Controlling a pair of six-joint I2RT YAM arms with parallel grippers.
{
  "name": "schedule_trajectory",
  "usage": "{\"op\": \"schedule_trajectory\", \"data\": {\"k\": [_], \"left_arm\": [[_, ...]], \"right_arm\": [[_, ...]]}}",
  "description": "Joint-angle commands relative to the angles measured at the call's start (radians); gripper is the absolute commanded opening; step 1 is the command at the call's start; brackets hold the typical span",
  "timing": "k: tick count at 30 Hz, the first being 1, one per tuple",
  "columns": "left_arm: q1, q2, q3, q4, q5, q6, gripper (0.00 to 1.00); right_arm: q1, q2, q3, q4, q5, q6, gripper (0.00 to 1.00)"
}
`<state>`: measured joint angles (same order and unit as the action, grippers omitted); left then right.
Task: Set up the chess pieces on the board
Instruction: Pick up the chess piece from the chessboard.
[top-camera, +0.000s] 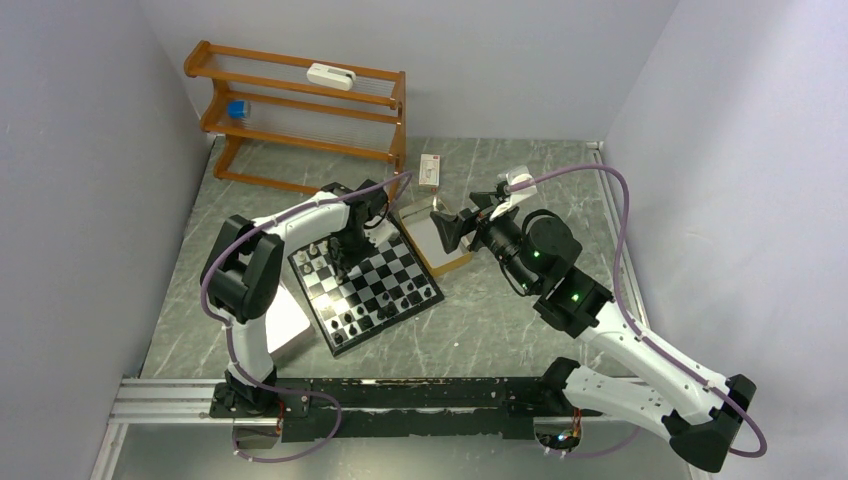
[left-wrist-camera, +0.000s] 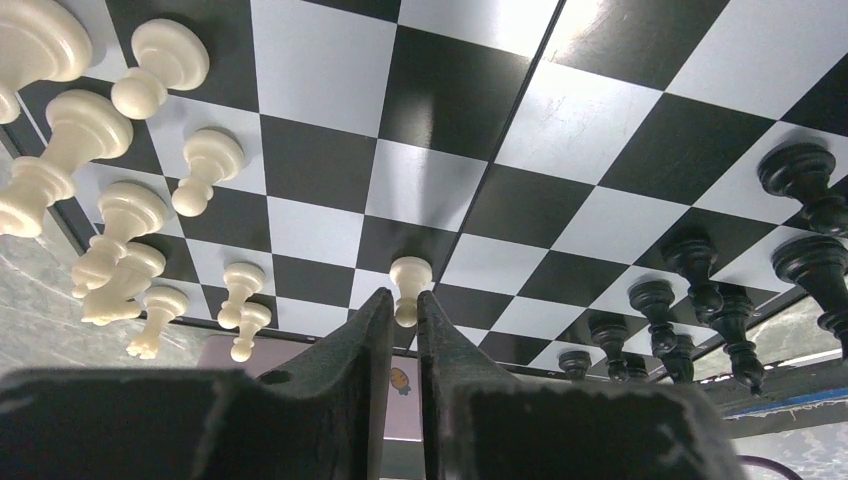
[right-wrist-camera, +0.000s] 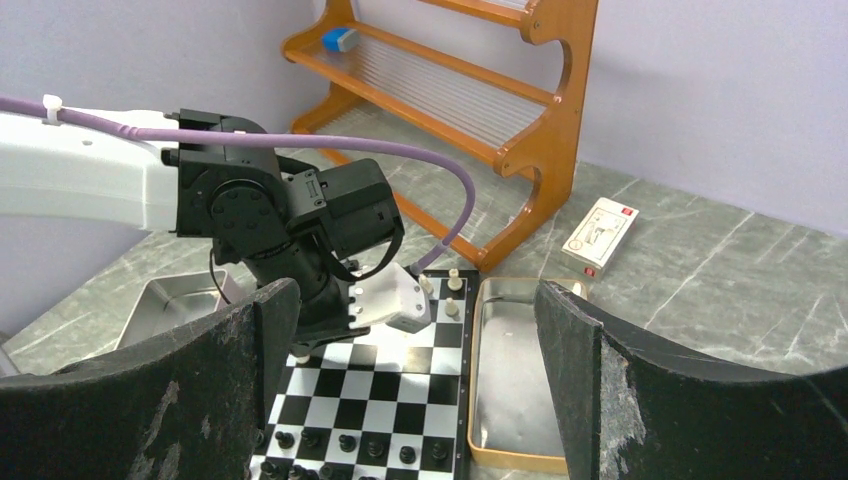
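The left pincer (left-wrist-camera: 400, 302) stands low over the board (left-wrist-camera: 450, 180). Its fingers are nearly together around the head of a white pawn (left-wrist-camera: 410, 272) just beside the centre crease; whether they pinch it I cannot tell. White pieces (left-wrist-camera: 120, 215) crowd one edge and black pieces (left-wrist-camera: 700, 290) the opposite, with open squares between. The right pincer (right-wrist-camera: 412, 295) hangs released, jaws wide, above the gold-rimmed tray (right-wrist-camera: 515, 390) just beside the board. A second tray (right-wrist-camera: 170, 305) lies off the board's other side. A rack (top-camera: 300, 110) lines the tabletop's (top-camera: 500, 320) far edge.
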<state>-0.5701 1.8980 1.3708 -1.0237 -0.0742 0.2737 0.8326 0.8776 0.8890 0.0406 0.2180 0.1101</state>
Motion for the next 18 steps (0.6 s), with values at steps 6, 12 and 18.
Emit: {"op": "schedule_trajectory", "data": {"k": [6,12,18], "left_arm": [[0.007,-0.031,-0.009,0.008,0.014,0.006,0.21],[0.007,-0.056,-0.023,0.010,0.013,0.007,0.24],[0.009,-0.056,-0.029,0.016,0.017,0.009,0.19]], "right_arm": [[0.008,-0.010,-0.017,0.038,0.021,-0.009,0.92],[0.008,-0.010,-0.021,0.042,0.019,-0.009,0.92],[0.008,-0.007,-0.018,0.038,0.017,-0.007,0.92]]}}
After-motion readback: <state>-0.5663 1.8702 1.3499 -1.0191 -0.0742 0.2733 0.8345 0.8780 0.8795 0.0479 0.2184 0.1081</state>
